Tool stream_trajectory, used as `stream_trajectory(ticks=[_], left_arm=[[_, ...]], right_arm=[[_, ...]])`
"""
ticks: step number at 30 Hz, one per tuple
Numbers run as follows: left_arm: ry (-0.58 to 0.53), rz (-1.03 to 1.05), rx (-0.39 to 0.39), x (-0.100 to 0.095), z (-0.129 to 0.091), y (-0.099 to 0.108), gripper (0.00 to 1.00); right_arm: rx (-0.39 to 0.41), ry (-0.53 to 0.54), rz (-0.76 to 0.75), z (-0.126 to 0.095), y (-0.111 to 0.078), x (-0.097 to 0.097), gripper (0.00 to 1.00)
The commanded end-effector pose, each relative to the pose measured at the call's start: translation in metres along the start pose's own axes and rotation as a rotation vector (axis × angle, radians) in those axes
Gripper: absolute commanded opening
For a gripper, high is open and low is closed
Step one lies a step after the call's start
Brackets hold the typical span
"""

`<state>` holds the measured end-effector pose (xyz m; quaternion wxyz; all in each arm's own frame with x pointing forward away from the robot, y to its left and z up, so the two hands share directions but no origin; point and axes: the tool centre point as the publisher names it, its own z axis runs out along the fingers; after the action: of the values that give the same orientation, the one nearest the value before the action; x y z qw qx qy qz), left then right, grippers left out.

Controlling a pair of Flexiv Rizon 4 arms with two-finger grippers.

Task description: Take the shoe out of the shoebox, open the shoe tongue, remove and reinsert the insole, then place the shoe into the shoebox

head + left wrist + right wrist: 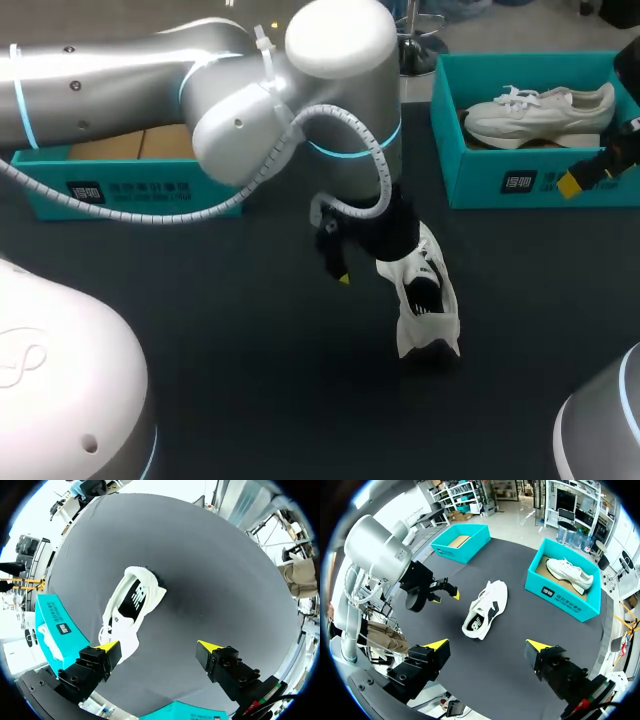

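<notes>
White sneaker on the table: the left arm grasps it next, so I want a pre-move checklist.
1. White sneaker out of its box, on the black table: ok.
2. Left gripper open and empty: ok.
3. Right gripper open and empty: ok.
4. Sneaker turned with its opening up: cannot tell.
5. Teal cardboard shoebox empty for the return: ok.

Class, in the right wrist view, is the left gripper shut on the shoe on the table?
No: the left gripper hangs open beside the shoe, with bare table showing between them.
</notes>
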<state>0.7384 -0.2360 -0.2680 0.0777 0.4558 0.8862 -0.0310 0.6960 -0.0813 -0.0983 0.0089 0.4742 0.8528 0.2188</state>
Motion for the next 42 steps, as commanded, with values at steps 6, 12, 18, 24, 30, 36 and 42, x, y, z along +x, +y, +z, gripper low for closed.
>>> stream_trajectory(ticks=[6,12,18,24,30,36,42], left_arm=[[0.212,-0.823,0.028,0.016,0.012,-0.027,1.00],[0.186,-0.931,0.021,0.021,0.016,-0.032,1.00],[0.186,-0.931,0.021,0.021,0.016,-0.032,1.00],[0.173,-0.931,0.023,0.020,0.017,-0.037,1.00],[0.149,-0.866,0.024,0.009,0.027,-0.068,1.00],[0.154,-0.803,0.021,-0.002,0.041,-0.095,1.00],[0.174,-0.807,0.025,-0.017,0.060,-0.104,1.00]], right_arm=[[0.006,0.001,0.001,0.001,0.003,-0.001,1.00],[0.006,0.001,0.001,0.001,0.003,-0.001,1.00],[0.006,0.001,0.001,0.001,0.003,-0.001,1.00],[0.006,0.001,0.001,0.001,0.003,-0.001,1.00],[0.006,0.001,0.001,0.001,0.003,-0.001,1.00],[0.006,0.001,0.001,0.001,0.003,-0.001,1.00],[0.006,0.001,0.001,0.001,0.003,-0.001,1.00]])
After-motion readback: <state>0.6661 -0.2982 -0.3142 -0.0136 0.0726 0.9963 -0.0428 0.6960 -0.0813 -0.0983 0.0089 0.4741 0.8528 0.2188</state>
